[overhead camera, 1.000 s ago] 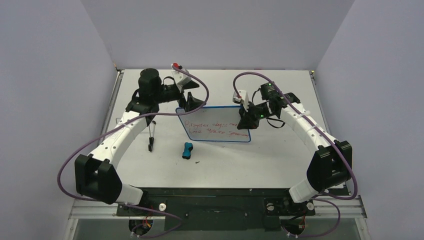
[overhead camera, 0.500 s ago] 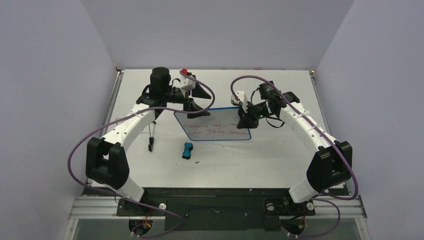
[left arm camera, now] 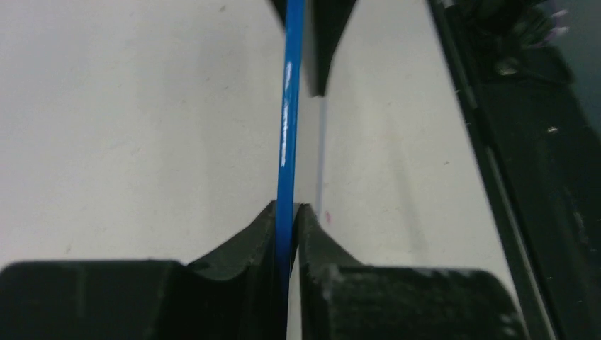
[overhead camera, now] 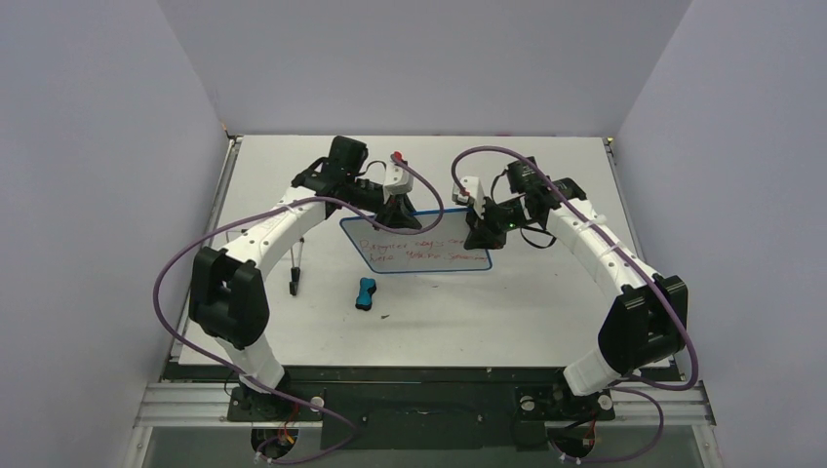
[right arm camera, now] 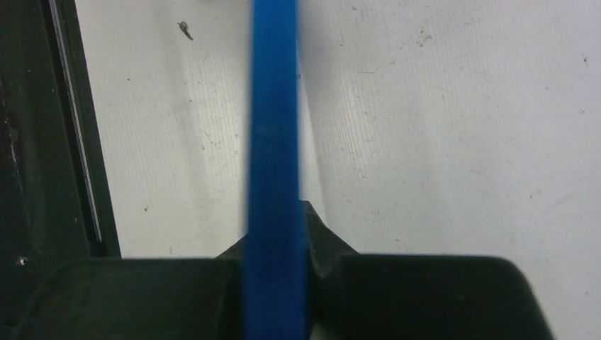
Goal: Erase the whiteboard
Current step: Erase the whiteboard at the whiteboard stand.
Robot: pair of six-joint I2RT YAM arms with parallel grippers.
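The whiteboard (overhead camera: 421, 251) is held up over mid-table, white with a thin blue rim and red handwriting. My left gripper (overhead camera: 397, 216) sits at its far edge and is shut on the rim. In the left wrist view the blue rim (left arm camera: 288, 127) runs edge-on between the closed fingertips of that gripper (left arm camera: 289, 212). My right gripper (overhead camera: 479, 232) is shut on the board's right end. The right wrist view shows the blurred blue rim (right arm camera: 273, 106) pinched in this gripper (right arm camera: 278, 223).
A small blue-and-black eraser (overhead camera: 365, 292) lies on the table in front of the board. A dark marker (overhead camera: 295, 265) lies to the left, near the left arm. A black rail (left arm camera: 524, 163) borders the table edge.
The left arm swung right along the board's far edge from its left corner, and its jaws went from open to shut on the rim. The right gripper kept its grip.
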